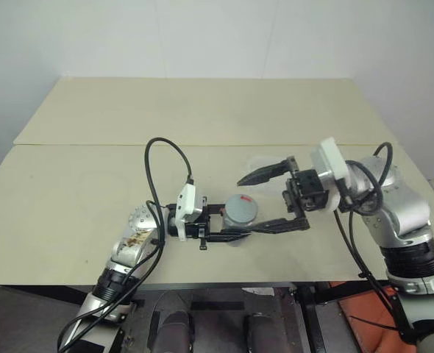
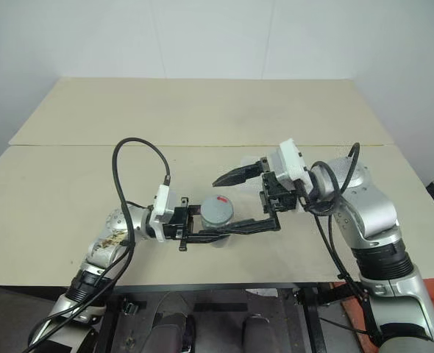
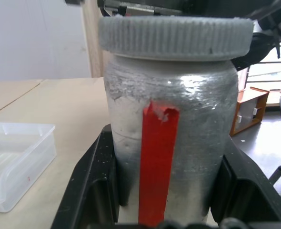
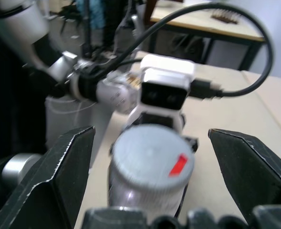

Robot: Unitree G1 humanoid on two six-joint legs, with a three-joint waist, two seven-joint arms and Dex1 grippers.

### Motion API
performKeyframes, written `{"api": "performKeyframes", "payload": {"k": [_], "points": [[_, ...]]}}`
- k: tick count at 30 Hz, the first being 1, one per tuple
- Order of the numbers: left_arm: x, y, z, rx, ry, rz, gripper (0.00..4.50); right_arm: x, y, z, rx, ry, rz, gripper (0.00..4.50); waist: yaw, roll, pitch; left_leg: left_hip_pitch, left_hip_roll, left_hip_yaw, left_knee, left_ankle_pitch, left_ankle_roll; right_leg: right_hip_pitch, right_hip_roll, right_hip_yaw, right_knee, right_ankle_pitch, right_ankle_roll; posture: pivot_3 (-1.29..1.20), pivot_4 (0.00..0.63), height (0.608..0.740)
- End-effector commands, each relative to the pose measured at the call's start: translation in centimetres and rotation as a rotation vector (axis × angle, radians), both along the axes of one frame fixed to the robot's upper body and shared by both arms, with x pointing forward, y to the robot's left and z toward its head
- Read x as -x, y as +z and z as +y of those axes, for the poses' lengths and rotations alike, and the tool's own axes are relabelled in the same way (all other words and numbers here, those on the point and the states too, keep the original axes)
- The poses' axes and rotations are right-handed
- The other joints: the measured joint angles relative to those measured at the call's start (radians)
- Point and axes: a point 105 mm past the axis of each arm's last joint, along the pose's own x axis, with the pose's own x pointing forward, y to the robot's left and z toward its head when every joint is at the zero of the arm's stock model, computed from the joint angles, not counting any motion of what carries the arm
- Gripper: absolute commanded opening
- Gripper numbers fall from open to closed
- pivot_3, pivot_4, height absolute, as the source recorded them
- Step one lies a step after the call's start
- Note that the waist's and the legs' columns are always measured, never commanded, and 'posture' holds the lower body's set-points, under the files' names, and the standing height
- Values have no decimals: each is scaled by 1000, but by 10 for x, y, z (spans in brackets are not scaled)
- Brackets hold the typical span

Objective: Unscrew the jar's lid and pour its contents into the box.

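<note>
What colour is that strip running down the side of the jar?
Red, on the silvery-grey jar; the strip shows best in the left wrist view.

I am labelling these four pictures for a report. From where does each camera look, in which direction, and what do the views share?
Left eye view: on the head, looking forward and down at the table; both arms show.
Right eye view: beside it, same scene.
Left wrist view: on the left arm, looking along the left gripper, shut on the jar; the box lies beyond.
Right wrist view: on the right arm, facing the lid between the open fingers of the right gripper.
Shared: all four show the jar.
</note>
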Motion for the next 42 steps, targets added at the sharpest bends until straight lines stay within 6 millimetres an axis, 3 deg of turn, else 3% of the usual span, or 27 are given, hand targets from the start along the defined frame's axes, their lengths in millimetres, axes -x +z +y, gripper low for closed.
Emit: {"api": "performKeyframes", "payload": {"k": [1,15,42], "points": [[1,10,-5,21,-12,-55,1943,2,10,8,-31,-28,-47,4453,0,0,0,0,0,0,0,0,0,0,0,0,0,0,0,0,150,740],[-2,10,-4,28,5,-66,1943,-2,-2,18,15,-72,-50,4453,-1,0,0,0,0,0,0,0,0,0,0,0,0,0,0,0,150,740],[0,10,7,54,21,-70,1943,-20,-9,-12,14,-208,-17,4453,-1,0,0,0,0,0,0,0,0,0,0,0,0,0,0,0,150,740]]}}
